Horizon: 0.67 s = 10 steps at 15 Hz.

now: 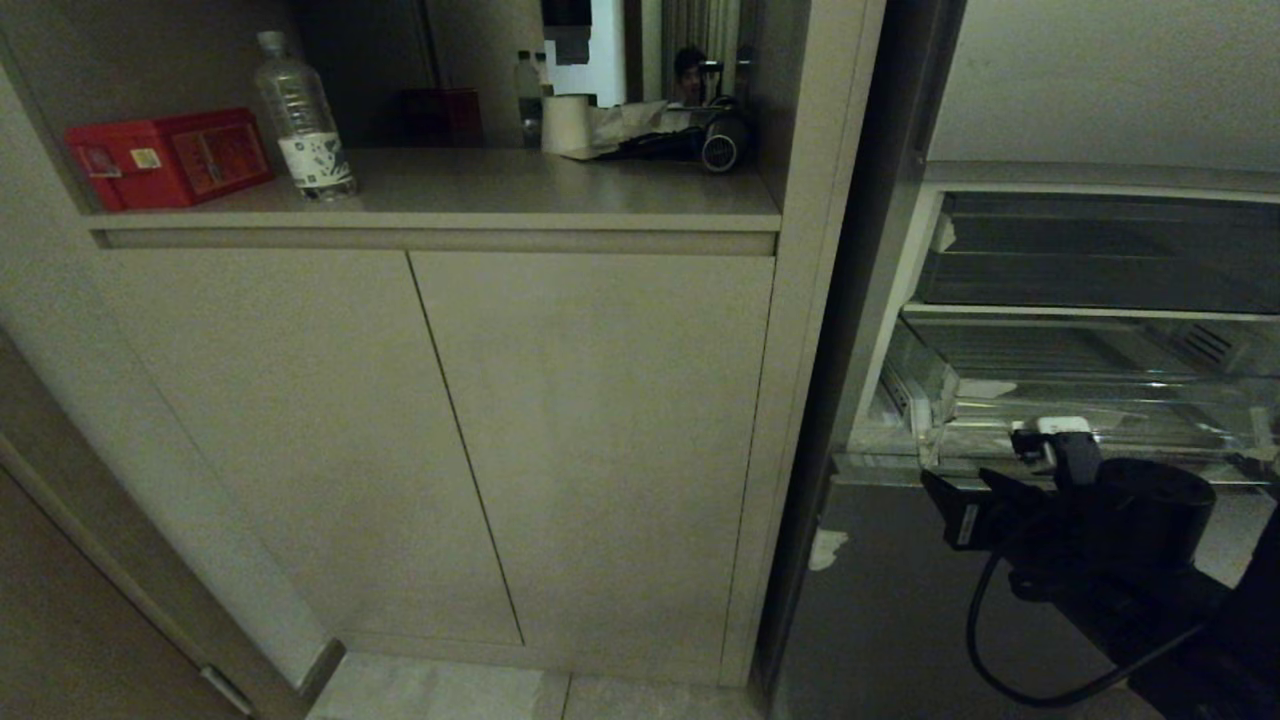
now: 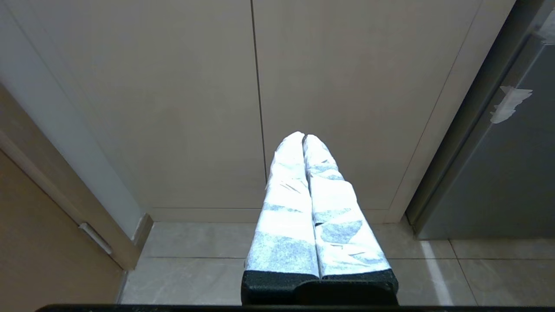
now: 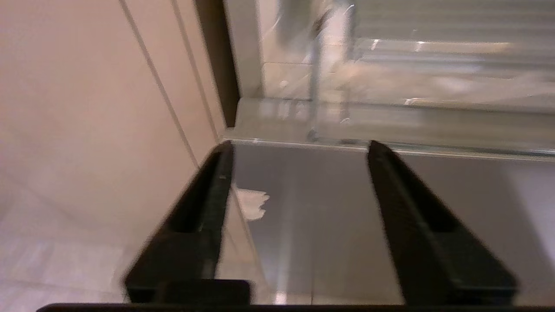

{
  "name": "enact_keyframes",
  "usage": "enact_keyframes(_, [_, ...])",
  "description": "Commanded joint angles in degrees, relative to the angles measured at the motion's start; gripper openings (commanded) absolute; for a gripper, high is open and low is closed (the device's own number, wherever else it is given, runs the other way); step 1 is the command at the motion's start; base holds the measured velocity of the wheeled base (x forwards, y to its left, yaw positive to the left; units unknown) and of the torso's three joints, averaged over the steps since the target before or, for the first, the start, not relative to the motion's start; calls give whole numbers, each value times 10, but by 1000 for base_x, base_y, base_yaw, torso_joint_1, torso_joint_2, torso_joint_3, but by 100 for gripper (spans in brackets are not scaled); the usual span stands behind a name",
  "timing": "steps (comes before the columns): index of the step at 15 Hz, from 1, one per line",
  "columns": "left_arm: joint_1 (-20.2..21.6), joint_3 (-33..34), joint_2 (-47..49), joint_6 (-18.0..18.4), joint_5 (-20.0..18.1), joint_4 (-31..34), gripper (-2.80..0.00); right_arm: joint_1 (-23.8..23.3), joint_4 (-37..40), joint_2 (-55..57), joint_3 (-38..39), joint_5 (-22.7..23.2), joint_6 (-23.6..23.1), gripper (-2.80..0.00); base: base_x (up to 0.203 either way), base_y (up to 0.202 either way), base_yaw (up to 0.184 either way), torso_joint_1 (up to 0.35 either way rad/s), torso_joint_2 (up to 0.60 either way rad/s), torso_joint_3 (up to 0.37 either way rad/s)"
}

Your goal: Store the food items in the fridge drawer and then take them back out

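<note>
Right tool fingers spread apart, nothing between them, in front of the grey fridge door. Clear drawer pulled out, just above and beyond it. Left tool closed, empty, facing the cabinet.

Clear glossy plastic fridge drawer, matt cabinet doors

My right gripper hangs with jaws spread, nothing between them, just before the grey steel door panel that blocks the way below the wide clear plastic fridge drawer. The drawer stands pulled out, open from above. A dark shelf roofs it. Beside it the beige cabinet wall closes that side.
</note>
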Motion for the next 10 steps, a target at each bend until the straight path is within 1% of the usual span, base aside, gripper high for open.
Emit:
enact_keyframes(1, [0, 0, 1, 0, 0, 0, -280, -2, -6, -59, 9, -9, -2, 0, 0, 0, 0, 0, 0, 0])
enact_keyframes(3, [0, 0, 1, -1, 0, 0, -280, -26, 9, -107, -27, -14, -6, 0, 0, 0, 0, 0, 0, 0])
enact_keyframes(4, [0, 0, 1, 0, 0, 0, -280, -40, 52, -131, -54, -13, -6, 0, 0, 0, 0, 0, 0, 0])
enact_keyframes(7, [0, 0, 1, 0, 0, 0, -280, -85, 307, -215, -200, -1, -3, 0, 0, 0, 0, 0, 0, 0])
enact_keyframes(8, [1, 0, 1, 0, 1, 0, -280, -103, 379, -232, -243, 6, -2, 0, 0, 0, 0, 0, 0, 0])
enact_keyframes(9, [1, 0, 1, 0, 0, 0, -280, -119, 435, -243, -273, 11, -2, 0, 0, 0, 0, 0, 0, 0])
enact_keyframes(10, [0, 0, 1, 0, 0, 0, -280, -128, 474, -248, -290, 14, -2, 0, 0, 0, 0, 0, 0, 0])
